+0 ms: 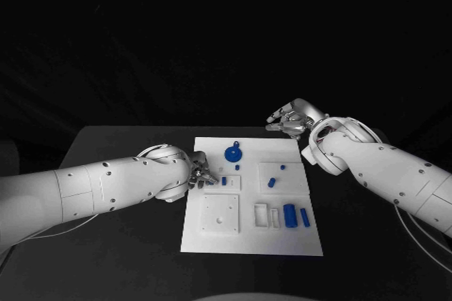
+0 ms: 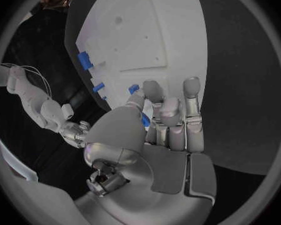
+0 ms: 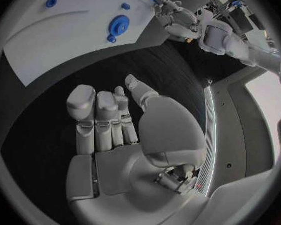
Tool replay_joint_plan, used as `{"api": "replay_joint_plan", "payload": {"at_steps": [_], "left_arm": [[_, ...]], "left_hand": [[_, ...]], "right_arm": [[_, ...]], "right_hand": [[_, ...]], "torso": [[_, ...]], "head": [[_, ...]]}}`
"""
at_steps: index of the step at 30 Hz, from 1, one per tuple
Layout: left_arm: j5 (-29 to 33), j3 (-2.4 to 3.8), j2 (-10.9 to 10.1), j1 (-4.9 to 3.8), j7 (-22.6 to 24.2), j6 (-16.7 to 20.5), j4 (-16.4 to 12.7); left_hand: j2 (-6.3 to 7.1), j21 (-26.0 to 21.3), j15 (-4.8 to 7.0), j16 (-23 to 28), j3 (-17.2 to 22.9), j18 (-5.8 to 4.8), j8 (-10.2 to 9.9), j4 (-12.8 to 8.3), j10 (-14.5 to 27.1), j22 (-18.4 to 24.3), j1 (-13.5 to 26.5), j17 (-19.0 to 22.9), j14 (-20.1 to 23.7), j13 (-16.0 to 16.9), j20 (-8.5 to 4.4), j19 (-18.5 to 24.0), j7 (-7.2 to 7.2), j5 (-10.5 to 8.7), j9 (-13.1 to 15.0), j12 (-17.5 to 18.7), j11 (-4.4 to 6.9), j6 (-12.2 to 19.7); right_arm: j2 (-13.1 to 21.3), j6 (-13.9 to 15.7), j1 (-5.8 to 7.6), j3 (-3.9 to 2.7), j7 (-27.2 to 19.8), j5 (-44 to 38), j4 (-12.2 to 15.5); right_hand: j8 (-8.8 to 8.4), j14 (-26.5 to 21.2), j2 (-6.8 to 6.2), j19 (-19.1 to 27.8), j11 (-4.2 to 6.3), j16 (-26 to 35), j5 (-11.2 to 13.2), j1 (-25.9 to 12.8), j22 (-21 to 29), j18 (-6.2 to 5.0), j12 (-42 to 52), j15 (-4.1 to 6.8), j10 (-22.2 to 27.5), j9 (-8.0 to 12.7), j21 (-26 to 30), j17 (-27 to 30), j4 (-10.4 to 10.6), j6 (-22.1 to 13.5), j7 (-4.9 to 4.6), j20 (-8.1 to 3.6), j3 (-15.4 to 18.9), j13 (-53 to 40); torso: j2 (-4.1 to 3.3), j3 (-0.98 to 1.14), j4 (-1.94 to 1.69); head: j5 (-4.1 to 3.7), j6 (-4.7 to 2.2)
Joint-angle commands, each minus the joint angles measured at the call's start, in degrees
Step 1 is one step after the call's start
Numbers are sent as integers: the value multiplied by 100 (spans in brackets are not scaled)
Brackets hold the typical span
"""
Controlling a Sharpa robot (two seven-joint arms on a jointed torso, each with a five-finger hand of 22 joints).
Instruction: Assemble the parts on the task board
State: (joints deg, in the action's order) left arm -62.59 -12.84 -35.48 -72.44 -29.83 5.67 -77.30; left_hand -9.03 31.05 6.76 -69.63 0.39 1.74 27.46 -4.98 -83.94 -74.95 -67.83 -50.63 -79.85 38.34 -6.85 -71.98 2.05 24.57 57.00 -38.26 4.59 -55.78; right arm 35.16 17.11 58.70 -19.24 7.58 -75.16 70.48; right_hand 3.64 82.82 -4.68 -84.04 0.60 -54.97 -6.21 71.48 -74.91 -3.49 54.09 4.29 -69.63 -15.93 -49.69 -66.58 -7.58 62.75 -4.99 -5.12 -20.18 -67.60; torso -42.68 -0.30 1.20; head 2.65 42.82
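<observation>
White task board [image 1: 247,236] at frame centre, left hand [image 1: 196,170] at its left edge pinching a small blue part [image 2: 134,89], right hand [image 1: 292,118] upper right beyond the board, fingers loosely apart, holding nothing, blue round part [image 1: 232,153] near the board's top

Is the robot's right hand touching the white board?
Apart. The right wrist view shows the right hand over bare black table, with a dark gap before the task board.

Head camera looks down; wrist cameras sit behind hands; all share the task board [image 1: 253,242].
</observation>
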Motion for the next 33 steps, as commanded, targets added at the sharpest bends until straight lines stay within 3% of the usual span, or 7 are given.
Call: {"api": "replay_joint_plan", "payload": {"at_steps": [1, 10, 25, 27, 28, 30, 33], "left_arm": [[12, -30, 31, 56, -30, -200, -8], [9, -31, 31, 56, -77, -284, 44], [3, -28, -11, 56, -66, -225, 89], [-1, -27, -21, 56, -56, -201, 90], [0, -27, -25, 56, -58, -202, 89], [0, -26, -35, 56, -71, -242, 85], [1, -26, -49, 56, -93, -333, 76]], "left_hand": [[142, 20, 14, 56, -140, 114, -32, 145, -255, -104, 91, 43, -6, -16, 17, -33, -415, -172, -32, -12, 36, -417], [535, -52, 33, 174, -642, 50, -60, 820, -237, -104, 314, 170, 74, 3, -40, -20, -412, -404, -76, 103, 35, -422], [659, -72, 37, 186, -671, 45, -29, 1041, -239, -105, 347, 179, 80, 47, -47, -27, -406, -438, -49, 129, 34, -419], [819, -82, 32, 201, -684, 44, -22, 1145, -235, -104, 439, 194, 90, 49, -44, -21, -406, -499, -45, 138, 29, -429], [1026, -90, 29, 222, -565, 41, -12, 1328, -232, -102, 567, 220, 103, 47, -49, -18, -382, -1162, -37, 151, 28, -440], [1645, -118, 27, 272, -24, 31, -26, 1934, -209, -100, 665, 280, 142, 52, -57, -7, -368, -1740, -42, 191, 14, -407], [1911, -161, 17, 345, -48, 8, -67, 2174, -161, -97, 710, 375, 218, 67, -62, 24, -336, -2094, -62, 233, -6, -326]], "right_arm": [[1, -61, -4, -2, -29, -24, 6], [3, -58, -5, -2, -33, -24, 4], [12, -52, -10, -2, -32, -24, 7], [14, -51, -12, -2, -33, -24, 6], [15, -50, -12, -2, -34, -24, 5], [18, -48, -15, -2, -35, -24, 6], [22, -45, -18, -2, -37, -24, 6]], "right_hand": [[-4, 32, -3, -45, 5, 9, -16, -47, -654, -33, -13, 11, -18, -9, 27, -2, -16, -10, 17, -39, -1, -2], [-3, 33, -12, -45, 6, 10, -18, -44, -655, -32, -11, 10, -20, -8, 24, -2, -20, -14, 17, -38, 1, -3], [-3, 33, -14, -45, 6, 10, -18, -44, -655, -32, -10, 10, -20, -8, 23, -2, -21, -15, 16, -38, 2, -3], [-3, 33, -14, -45, 6, 10, -18, -44, -655, -32, -10, 10, -20, -8, 23, -2, -21, -15, 16, -38, 2, -3], [-4, 30, -17, -45, 4, 18, -23, -49, -654, -33, -19, 9, -16, -8, 32, 3, -16, -16, 15, -37, 10, 3], [-4, 30, -17, -45, 4, 18, -23, -49, -653, -33, -19, 9, -15, -8, 32, 4, -15, -16, 15, -37, 11, 3], [-4, 30, -17, -45, 4, 18, -23, -49, -653, -33, -19, 9, -15, -8, 32, 4, -15, -16, 15, -37, 11, 3]], "torso": [[1, -1, 1], [1, -2, 4], [1, -4, 6], [2, -4, 7], [2, -4, 5], [3, -5, 2], [6, -4, 0]], "head": [[-4, 1], [-4, 1], [-8, 1], [-11, 3], [-15, 4], [-20, 1], [-23, -2]]}}
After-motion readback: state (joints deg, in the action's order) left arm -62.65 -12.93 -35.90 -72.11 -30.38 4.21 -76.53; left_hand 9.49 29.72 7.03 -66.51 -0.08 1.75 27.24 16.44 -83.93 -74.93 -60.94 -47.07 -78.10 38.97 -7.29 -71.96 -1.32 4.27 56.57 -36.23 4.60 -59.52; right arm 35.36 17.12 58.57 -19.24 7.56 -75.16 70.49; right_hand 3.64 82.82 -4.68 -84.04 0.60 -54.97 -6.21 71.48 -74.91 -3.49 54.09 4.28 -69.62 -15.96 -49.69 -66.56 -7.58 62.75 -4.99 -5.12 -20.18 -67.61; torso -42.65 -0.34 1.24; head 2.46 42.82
